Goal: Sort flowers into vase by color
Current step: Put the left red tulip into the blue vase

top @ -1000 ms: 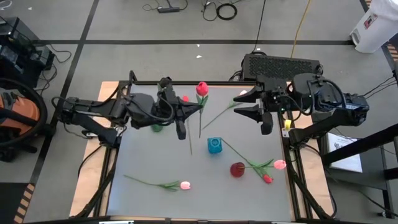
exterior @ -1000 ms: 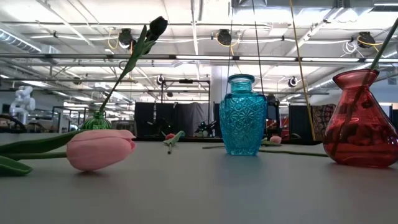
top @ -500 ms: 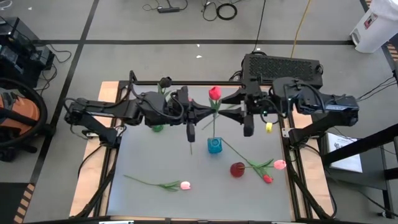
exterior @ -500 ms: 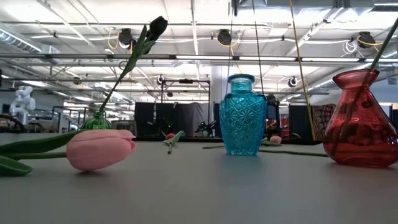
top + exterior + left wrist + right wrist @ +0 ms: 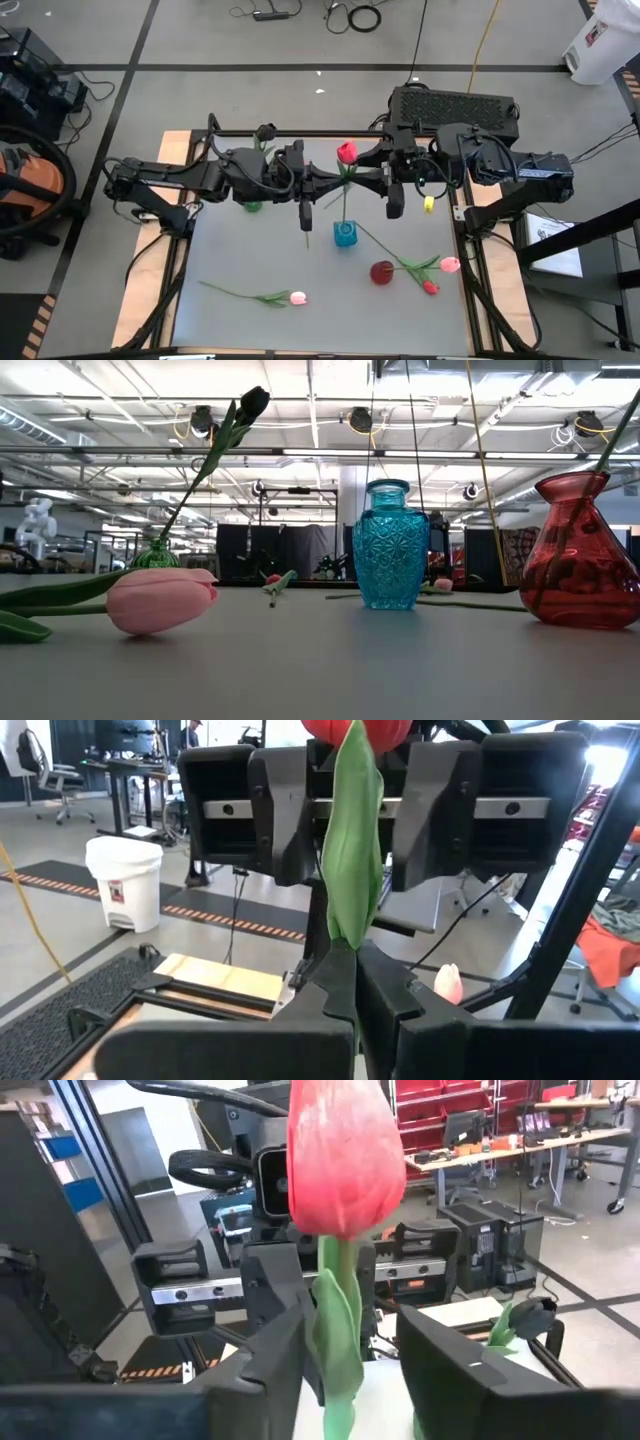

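The red tulip's head [image 5: 346,152] stands high over the table's far middle, and its thin stem runs down toward the blue vase [image 5: 345,234]. My left gripper [image 5: 336,184] is shut on that stem. My right gripper [image 5: 345,1375] is open, with one finger on each side of the stem and leaf, touching neither. A near-black tulip [image 5: 250,402] stands in the green vase [image 5: 155,555]. The red vase [image 5: 580,560] holds one stem. A pink tulip [image 5: 297,297] lies on the table near the front edge. My left gripper pinches the red tulip's stem [image 5: 347,942] between its two fingers, just below the long green leaf [image 5: 352,850]. The fingers come in level from the table's left, across the stem. The tulip is lifted clear and upright, head up.
A pink [image 5: 450,264] tulip stands in and a red [image 5: 430,287] one lies by the red vase [image 5: 382,272] at the table's right. Another stem [image 5: 355,185] lies at the far middle. The two grippers face each other closely above the blue vase.
My left gripper has carried the red tulip toward the table's right, so that its stem now hangs above the blue vase. My right gripper has moved toward the left, closing in until its open fingers stand on either side of the stem.
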Robot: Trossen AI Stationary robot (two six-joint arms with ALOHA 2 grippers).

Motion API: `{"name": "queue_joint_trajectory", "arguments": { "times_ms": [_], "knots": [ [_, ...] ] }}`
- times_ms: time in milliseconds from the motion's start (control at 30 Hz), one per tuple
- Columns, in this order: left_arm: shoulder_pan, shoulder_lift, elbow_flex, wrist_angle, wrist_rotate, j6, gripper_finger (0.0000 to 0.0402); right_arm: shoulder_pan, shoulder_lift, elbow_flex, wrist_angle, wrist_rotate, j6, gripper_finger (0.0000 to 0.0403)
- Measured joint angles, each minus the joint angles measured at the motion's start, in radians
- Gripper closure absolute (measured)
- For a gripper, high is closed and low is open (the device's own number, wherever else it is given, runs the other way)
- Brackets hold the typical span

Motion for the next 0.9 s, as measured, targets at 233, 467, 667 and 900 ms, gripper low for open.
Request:
{"name": "queue_joint_trajectory", "arguments": {
  "times_ms": [233,467,667,900],
  "knots": [
    [0.000,0.000,0.000,0.000,0.000,0.001,0.0402,0.000,0.000,0.000,0.003,0.000,0.000,0.0318],
    [0.000,0.000,0.000,-0.003,0.000,0.002,0.0401,0.000,0.000,0.000,0.003,-0.002,0.000,0.0393],
    [0.000,0.000,0.000,-0.007,0.000,0.003,0.0382,0.000,0.000,0.000,0.001,-0.002,0.000,0.0399],
    [0.000,-0.003,0.000,-0.041,-0.001,0.046,0.0348,0.000,0.000,0.000,0.001,0.007,-0.003,0.0401]
  ]
}}
